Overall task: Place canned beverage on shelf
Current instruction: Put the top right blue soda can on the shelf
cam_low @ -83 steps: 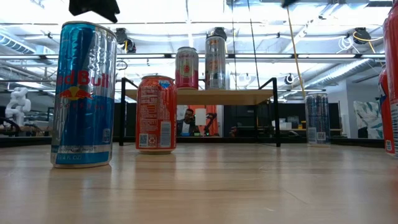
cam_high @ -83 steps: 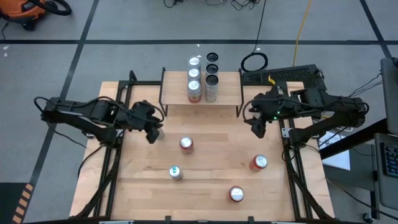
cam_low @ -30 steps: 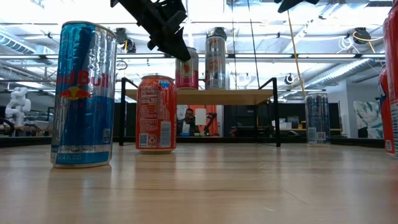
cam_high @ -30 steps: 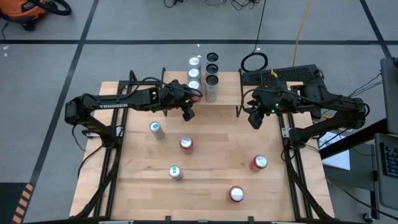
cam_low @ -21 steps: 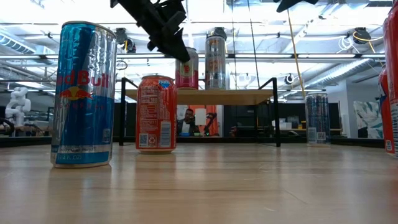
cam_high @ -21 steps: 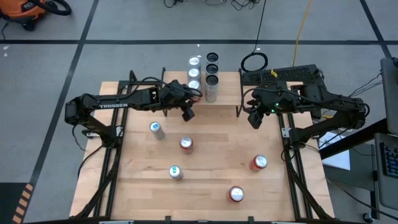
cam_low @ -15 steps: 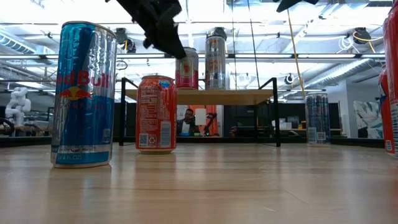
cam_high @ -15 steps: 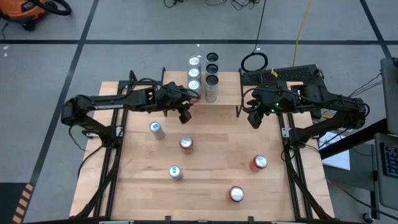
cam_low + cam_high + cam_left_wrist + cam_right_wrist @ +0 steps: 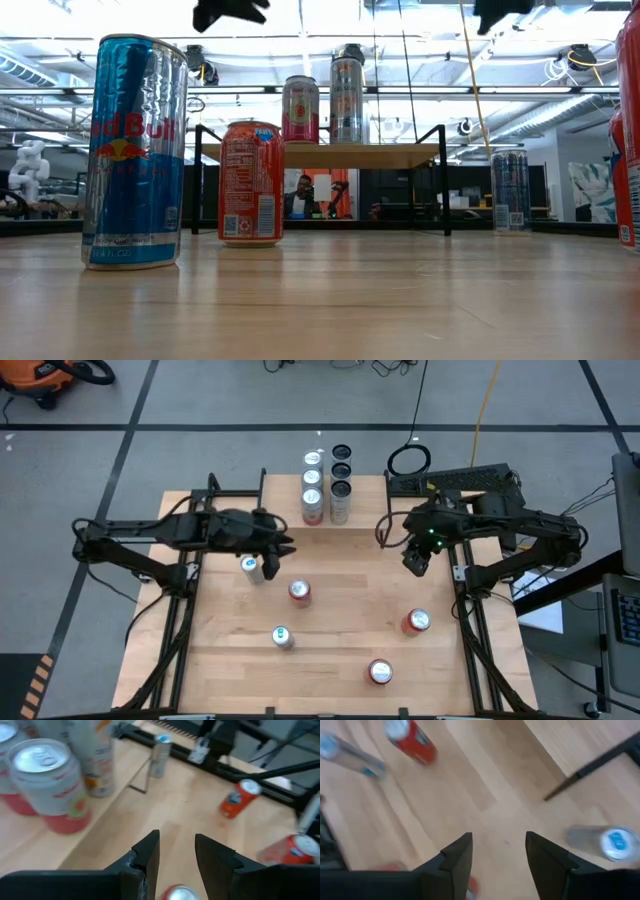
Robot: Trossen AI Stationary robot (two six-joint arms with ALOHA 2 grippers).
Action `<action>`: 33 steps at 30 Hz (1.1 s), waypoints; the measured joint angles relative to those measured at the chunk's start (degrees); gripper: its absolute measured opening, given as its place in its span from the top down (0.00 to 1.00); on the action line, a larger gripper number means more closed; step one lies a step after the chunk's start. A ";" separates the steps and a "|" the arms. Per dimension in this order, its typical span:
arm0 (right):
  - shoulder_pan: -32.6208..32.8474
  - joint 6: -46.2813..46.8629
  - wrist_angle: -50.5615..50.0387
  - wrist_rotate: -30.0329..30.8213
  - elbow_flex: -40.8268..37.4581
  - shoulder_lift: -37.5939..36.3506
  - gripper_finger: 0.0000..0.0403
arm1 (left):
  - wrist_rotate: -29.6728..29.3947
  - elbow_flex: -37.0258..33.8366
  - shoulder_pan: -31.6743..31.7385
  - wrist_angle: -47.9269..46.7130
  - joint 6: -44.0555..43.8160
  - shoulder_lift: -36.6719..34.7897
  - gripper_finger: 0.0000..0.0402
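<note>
The shelf [image 9: 365, 510] stands at the table's far edge on black legs, with two rows of cans on top; the front ones are a pink can [image 9: 312, 510] and a silver can [image 9: 339, 510]. Loose cans stand on the table: a silver-blue can [image 9: 252, 567], a red can [image 9: 299, 592], a blue-and-silver can [image 9: 282, 638] and two more red cans [image 9: 417, 622] [image 9: 380, 672]. My left gripper [image 9: 280, 552] hovers open and empty between the silver-blue can and the shelf's front. My right gripper [image 9: 415, 565] hangs open and empty off the shelf's right front leg.
In the low view the blue-and-silver can [image 9: 135, 150] and a red can [image 9: 251, 183] stand close to the camera, before the shelf [image 9: 350, 155]. Both arm bases sit at the table's left and right edges. Bare wood lies between the shelf front and the loose cans.
My left gripper has drawn back from the shelf's front toward the table's left edge, has risen to the top of the low view and has rolled. My right gripper has tipped further downward nearly in place. No can has moved.
</note>
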 joint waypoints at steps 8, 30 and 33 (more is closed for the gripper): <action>-5.01 -7.51 -5.00 -5.25 0.04 0.72 0.48 | -1.54 0.00 -7.13 -0.22 -3.33 -0.30 0.69; 25.73 15.01 -4.88 -8.42 -1.90 2.27 0.18 | -6.41 0.00 -12.81 -3.87 -5.35 -0.14 0.69; 28.70 16.66 -1.33 -8.36 -6.21 2.00 0.18 | -5.95 0.00 -12.79 -4.61 -4.02 -0.14 0.69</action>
